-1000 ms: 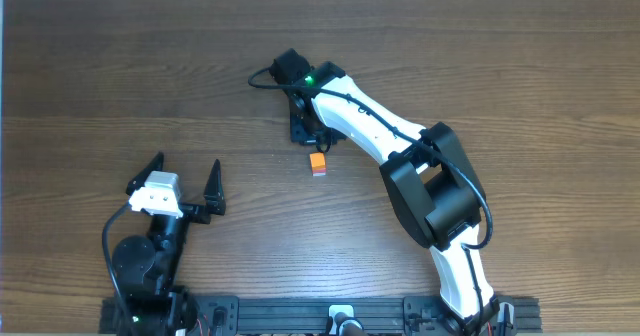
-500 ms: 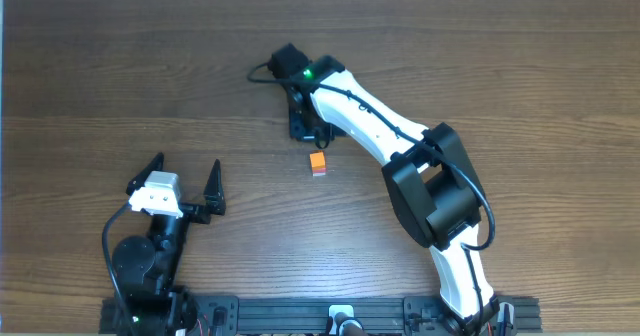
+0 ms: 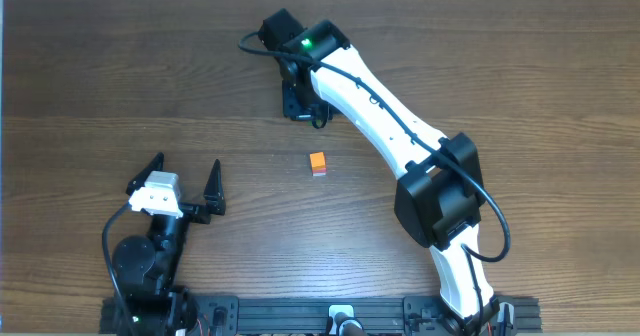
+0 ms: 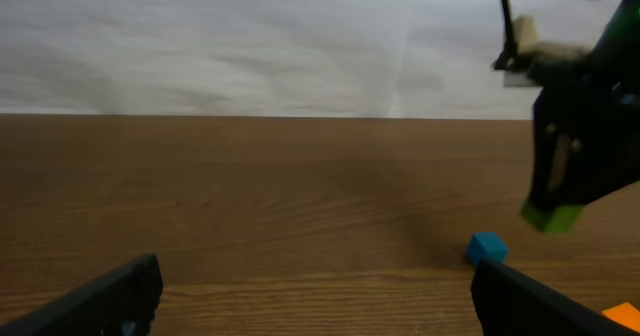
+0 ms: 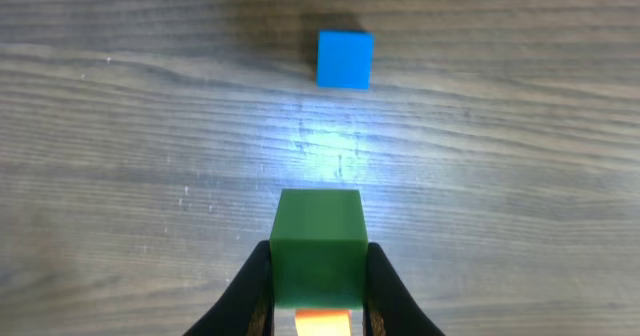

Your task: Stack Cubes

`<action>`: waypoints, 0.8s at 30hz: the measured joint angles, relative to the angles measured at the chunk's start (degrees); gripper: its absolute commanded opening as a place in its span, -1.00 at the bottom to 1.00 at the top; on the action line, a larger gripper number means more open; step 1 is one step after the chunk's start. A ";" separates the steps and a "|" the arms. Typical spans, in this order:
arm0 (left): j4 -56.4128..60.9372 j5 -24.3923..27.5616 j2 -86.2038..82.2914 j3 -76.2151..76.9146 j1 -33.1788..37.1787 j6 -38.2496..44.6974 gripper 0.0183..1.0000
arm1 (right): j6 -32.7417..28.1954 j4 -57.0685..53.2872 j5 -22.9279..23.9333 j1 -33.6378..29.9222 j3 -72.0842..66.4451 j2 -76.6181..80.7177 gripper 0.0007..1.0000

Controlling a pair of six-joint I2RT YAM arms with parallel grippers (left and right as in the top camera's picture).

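Above table [image 3: 520, 66], green cube [image 5: 318, 238] gripped by right gripper [image 5: 318, 266]; blue cube [image 5: 345, 59] lying apart; left gripper [image 3: 185, 166] spread open.

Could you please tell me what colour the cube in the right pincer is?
The cube is green, seen best in the right wrist view.

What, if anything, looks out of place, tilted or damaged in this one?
Nothing stands out. The right gripper holds the green cube squarely. The blue cube sits flat on the table, apart, and the orange cube sits on top of other cubes. The left gripper is open, off to the side.
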 measured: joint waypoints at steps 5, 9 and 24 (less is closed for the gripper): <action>0.00 0.00 0.00 0.00 0.00 0.00 1.00 | -0.33 -5.88 0.15 0.00 2.62 0.00 -0.98; 0.00 0.00 0.00 0.00 0.00 0.00 1.00 | -0.79 -10.29 -0.07 0.09 2.64 -0.02 -0.98; 0.00 0.00 0.00 0.00 0.00 0.00 1.00 | -1.66 -11.26 -1.38 5.51 2.64 -0.02 -0.98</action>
